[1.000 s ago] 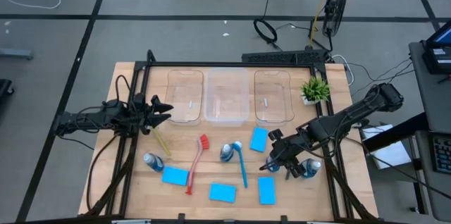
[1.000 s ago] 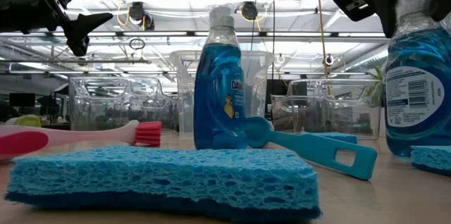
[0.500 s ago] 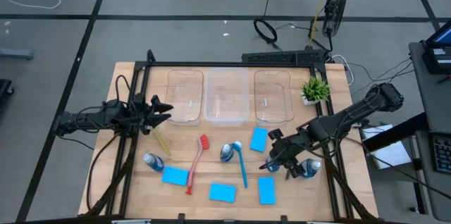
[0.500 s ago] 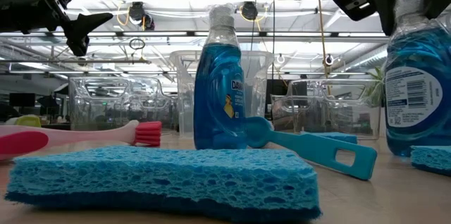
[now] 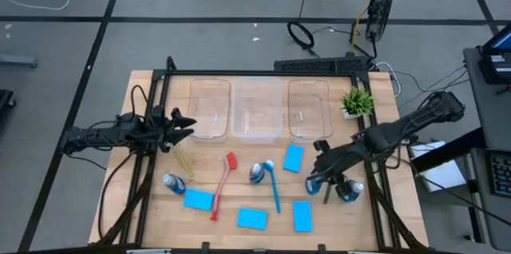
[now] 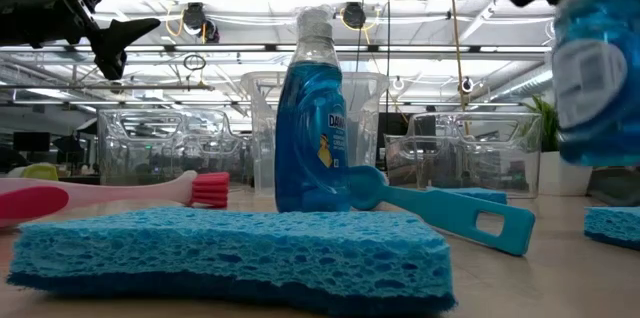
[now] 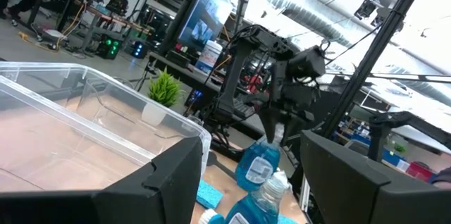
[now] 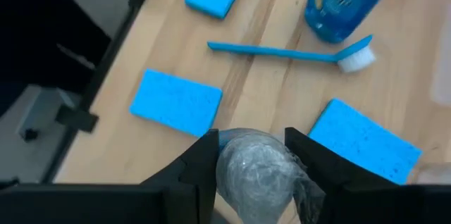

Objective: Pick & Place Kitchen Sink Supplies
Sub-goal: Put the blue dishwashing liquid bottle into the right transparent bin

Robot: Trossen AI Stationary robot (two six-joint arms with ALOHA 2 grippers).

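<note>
Since the earlier frame the small blue bottle w/ grey cap [image 6: 598, 68] has gone up: low view shows its base clear of the wooden table [image 5: 152, 206], where before it stood on it. Right gripper [image 5: 329, 183] is clamped on its neck; right wrist view shows both dark fingers [image 8: 202, 160] tight against the wrapped cap. Bottle hangs just above the table's right half, well right of the blue long-handled brush [image 5: 273, 186].

Step in hand, by my read: lift done, carry to a bin next. Nearest is the right-hand clear plastic bin [image 5: 308, 110], behind the bottle, beside the small green potted plant [image 5: 357, 101]. Next move needs more height to clear the bin wall, then release inside.

Left gripper [image 5: 185, 126] waits w/ fingers apart, empty, at the left clear bin's [image 5: 211, 109] outer side. Other bottles, sponges, brushes lie on the table.
</note>
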